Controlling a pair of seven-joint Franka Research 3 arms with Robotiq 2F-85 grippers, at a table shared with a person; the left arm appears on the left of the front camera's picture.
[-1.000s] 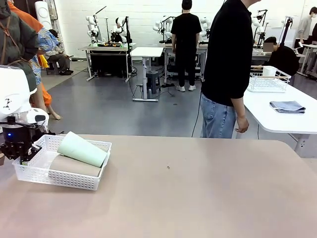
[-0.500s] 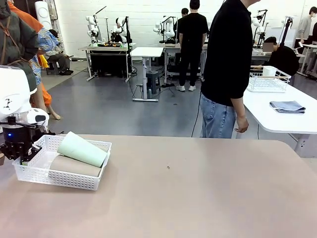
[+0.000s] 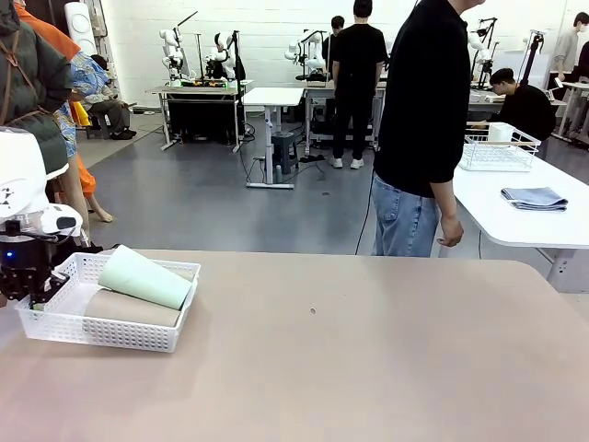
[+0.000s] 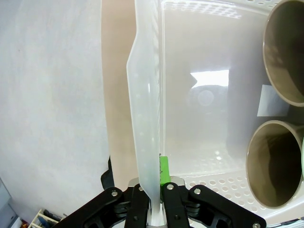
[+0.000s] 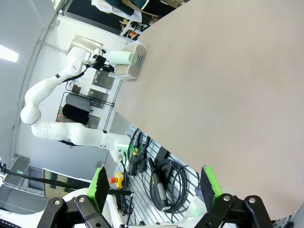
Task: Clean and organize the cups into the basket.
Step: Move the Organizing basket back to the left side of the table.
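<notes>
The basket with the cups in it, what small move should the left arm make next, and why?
Probably keep dragging the basket a little further, then let go: the left end effector is shut on its rim, and the green cup and brown cups already lie inside.

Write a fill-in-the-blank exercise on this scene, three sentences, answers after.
1. The left gripper is shut on the ____ of the basket.
2. The mint cup lies on top of the ____ cups.
3. The right gripper has its jaws ____, holding nothing.

Missing words: rim; tan; open
</notes>
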